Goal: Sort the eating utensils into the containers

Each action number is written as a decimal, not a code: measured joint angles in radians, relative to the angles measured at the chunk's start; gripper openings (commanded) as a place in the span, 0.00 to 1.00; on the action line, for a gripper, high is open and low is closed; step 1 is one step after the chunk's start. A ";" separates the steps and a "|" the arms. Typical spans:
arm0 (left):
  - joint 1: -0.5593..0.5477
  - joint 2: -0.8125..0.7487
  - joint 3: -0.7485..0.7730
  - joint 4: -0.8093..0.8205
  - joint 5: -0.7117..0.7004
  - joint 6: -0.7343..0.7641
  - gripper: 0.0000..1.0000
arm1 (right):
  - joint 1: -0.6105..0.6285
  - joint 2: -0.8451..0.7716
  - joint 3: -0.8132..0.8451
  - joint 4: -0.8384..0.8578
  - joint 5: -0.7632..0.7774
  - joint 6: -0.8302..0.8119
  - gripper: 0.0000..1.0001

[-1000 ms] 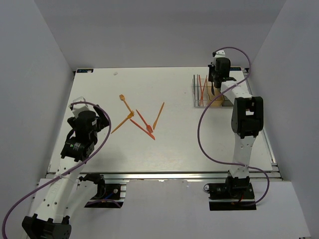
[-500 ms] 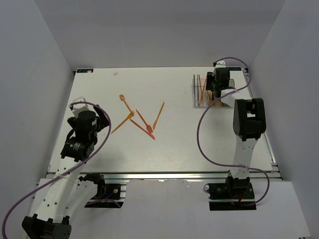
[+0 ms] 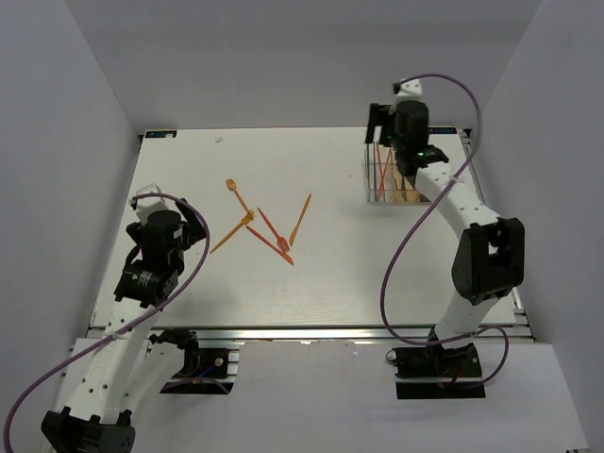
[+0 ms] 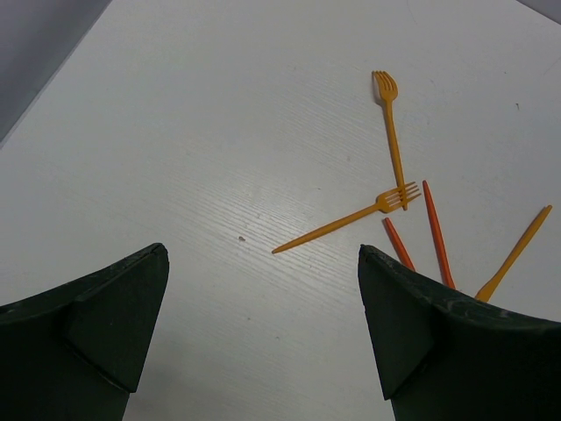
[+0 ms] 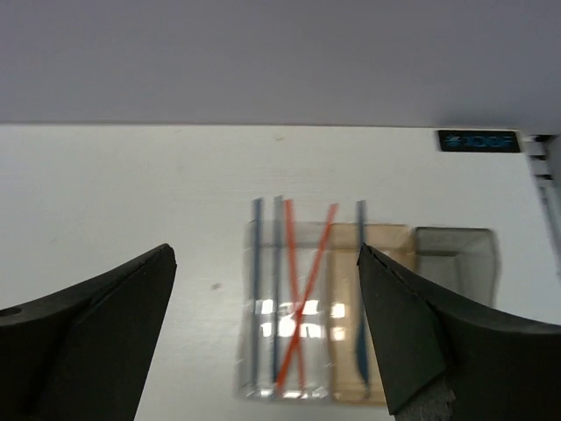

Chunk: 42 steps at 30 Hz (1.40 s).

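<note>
The right tool [image 5: 263,254], jaws spread and empty, has lifted off the bins [image 3: 379,179] since a second ago. The left tool [image 4: 263,263], also spread, has not moved. Five orange and red utensils [image 3: 271,228] lie mid-tabletop [image 3: 330,274], red and dark ones lean in the clear bin [image 5: 263,373], and the blue sticker [image 5: 478,140] is too blurred to read.

The left hand [image 4: 263,254] hangs over the left of the desk [image 4: 175,132], spread wide. The right hand [image 5: 265,252], its arm stretched toward the desk's far-right corner, gapes empty too.
</note>
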<state>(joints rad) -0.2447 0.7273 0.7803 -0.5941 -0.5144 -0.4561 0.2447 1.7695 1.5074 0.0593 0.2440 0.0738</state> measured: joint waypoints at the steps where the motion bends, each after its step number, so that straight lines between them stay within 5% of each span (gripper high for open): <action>1: 0.000 0.001 0.000 0.000 -0.005 -0.002 0.98 | 0.052 -0.015 0.000 -0.027 0.009 0.009 0.89; 6: 0.000 0.007 0.000 -0.009 -0.045 -0.017 0.98 | 0.342 0.007 -0.017 -0.131 -0.024 0.058 0.83; 13: 0.000 0.002 0.000 -0.013 -0.077 -0.027 0.98 | 0.614 0.219 0.008 -0.272 -0.072 0.080 0.51; 32: 0.000 -0.019 0.000 -0.013 -0.080 -0.031 0.98 | 0.719 0.544 0.365 -0.404 -0.173 -0.037 0.49; 39: 0.000 -0.025 0.000 -0.012 -0.073 -0.030 0.98 | 0.723 0.624 0.463 -0.459 -0.168 -0.058 0.33; 42: 0.000 -0.031 0.000 -0.012 -0.072 -0.030 0.98 | 0.727 0.624 0.459 -0.472 -0.163 -0.059 0.17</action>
<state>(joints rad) -0.2447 0.6968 0.7803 -0.6064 -0.5865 -0.4858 0.9722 2.3936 1.9667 -0.4122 0.0814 0.0147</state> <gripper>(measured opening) 0.978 0.266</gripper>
